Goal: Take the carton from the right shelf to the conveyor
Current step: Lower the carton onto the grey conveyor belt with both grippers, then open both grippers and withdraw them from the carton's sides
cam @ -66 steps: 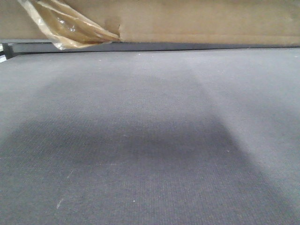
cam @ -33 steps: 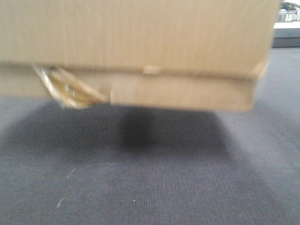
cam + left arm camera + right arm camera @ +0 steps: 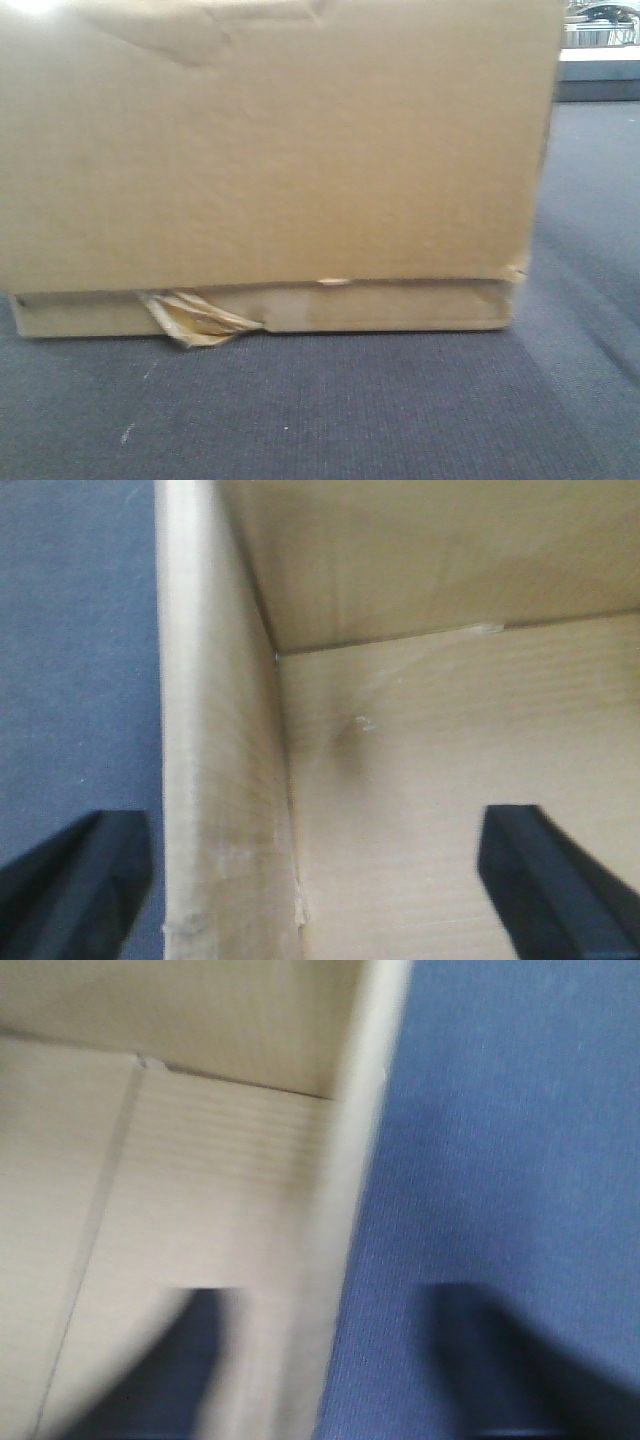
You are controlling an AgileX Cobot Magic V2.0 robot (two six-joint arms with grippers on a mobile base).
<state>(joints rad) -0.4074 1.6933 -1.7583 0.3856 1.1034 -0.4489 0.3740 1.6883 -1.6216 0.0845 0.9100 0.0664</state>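
carton (image 3: 280,150) x1 | conveyor (image 3: 300,420) x1 | tape tuft (image 3: 195,318) x1 | left gripper (image 3: 310,880) x1, fingers (image 3: 75,880) x2 | right gripper (image 3: 340,1360) x1, blurred fingers (image 3: 500,1360) x2 | grippers total 2

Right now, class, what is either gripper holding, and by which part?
Nothing is clamped: the left gripper and the right gripper each straddle a side wall of the box, jaws open.

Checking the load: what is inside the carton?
The carton shows bare cardboard floor and walls, no goods, at the two corners the wrist views cover. Its middle is out of view, so contents there cannot be excluded.
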